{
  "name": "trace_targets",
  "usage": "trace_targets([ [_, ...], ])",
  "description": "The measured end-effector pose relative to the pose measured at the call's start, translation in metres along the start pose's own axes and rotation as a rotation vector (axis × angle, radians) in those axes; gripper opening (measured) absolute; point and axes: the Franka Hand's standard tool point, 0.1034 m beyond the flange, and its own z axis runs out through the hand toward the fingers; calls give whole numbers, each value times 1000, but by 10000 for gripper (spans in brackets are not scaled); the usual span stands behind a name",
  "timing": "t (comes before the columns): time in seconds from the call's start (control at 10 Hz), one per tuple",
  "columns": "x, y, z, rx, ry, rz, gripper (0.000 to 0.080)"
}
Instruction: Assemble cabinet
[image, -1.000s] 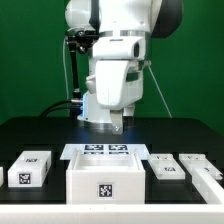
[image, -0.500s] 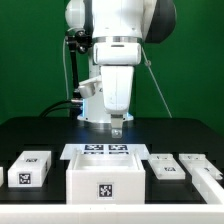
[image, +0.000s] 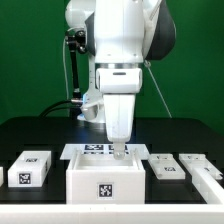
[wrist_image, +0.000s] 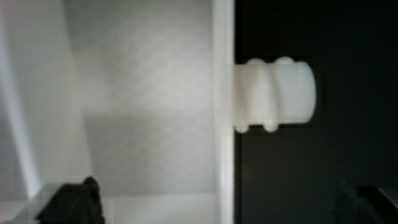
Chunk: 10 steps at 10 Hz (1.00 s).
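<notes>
The cabinet body (image: 105, 180) is a large white box with a square tag on its front, at the front middle of the table. My gripper (image: 120, 152) hangs low over its rear top edge. In the wrist view the gripper (wrist_image: 221, 203) is open and empty. Its dark fingertips (wrist_image: 71, 202) stand wide apart, one over the white panel (wrist_image: 134, 110), the other over the black table. The panel's edge runs between them. A ridged white knob-like part (wrist_image: 278, 94) juts out beside that edge.
The marker board (image: 95, 151) lies flat just behind the cabinet body. A tagged white block (image: 30, 168) sits at the exterior view's left. Two more white parts (image: 165, 166) (image: 205, 172) lie at its right. A cable hangs beside the arm.
The arm has come down from above the marker board to just over the cabinet body's rear edge. The parts on the table have not moved.
</notes>
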Motion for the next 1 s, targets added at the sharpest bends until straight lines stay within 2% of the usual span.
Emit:
trace_targets([
  [0.2,1,-9,15,26,4,2,650],
  [0.5,1,-10,17,26,4,28,648],
  [0.8,0,-10,17,27,4,28,211],
  [0.9,0,-10,17,27,4,28,211],
  [1.0,0,-10,18,27,4,28,57],
])
